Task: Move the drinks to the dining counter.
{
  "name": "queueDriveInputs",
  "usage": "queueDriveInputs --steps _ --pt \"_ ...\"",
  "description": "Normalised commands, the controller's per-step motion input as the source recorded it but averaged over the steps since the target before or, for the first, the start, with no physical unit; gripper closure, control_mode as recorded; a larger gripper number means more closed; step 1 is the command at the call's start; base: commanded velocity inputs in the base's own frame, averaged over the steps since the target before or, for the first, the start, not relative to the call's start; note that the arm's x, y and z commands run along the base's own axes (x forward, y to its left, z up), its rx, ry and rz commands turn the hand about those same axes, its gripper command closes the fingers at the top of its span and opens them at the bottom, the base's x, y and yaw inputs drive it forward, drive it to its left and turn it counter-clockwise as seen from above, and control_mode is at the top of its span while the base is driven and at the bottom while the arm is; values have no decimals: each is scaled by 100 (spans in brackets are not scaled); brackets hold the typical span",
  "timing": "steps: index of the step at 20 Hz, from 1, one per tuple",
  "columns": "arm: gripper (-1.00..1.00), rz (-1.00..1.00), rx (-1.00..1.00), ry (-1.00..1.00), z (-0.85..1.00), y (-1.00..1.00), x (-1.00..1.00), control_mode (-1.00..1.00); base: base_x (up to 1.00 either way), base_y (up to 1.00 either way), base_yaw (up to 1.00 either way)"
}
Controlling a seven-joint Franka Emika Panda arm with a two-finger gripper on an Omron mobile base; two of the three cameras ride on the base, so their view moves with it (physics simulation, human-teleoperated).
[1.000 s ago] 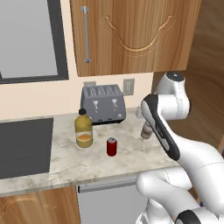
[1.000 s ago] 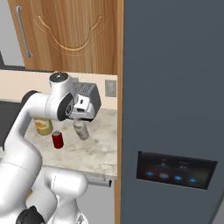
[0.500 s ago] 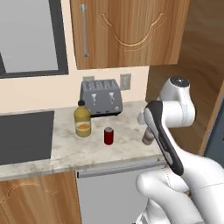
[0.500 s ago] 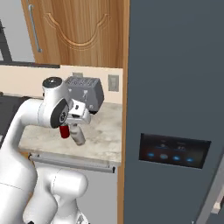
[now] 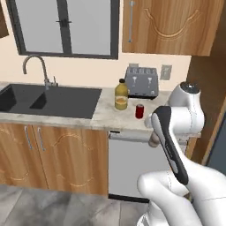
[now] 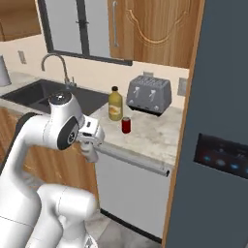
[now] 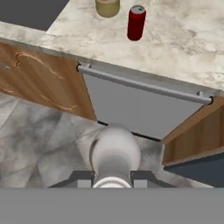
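Claw (image 7: 113, 181) clamped on slim brown bottle with whitish neck (image 7: 114, 153), now backed off the marble counter (image 5: 103, 117) toward dining, leaving big orange-juice bottle (image 5: 121, 94) and small red can (image 5: 139, 111) behind.

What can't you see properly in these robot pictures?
- The slim bottle in the pincer: the hand view shows its whitish top, hiding its body.
- In the left base view, the arm covers most of it.
- The red can: any label is too small to read.
- The orange-juice bottle: cut off by the hand view's top edge.
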Motion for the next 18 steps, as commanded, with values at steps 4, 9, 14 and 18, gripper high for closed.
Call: queueDriveInputs --steps 4,9,14,18 --pt "100 0 0 0 0 0 0 100 0 0 97" --pt "100 0 0 0 0 0 0 100 0 0 100" --pt "100 0 0 0 0 0 0 100 0 0 100" --pt "100 0 0 0 0 0 0 100 0 0 100"
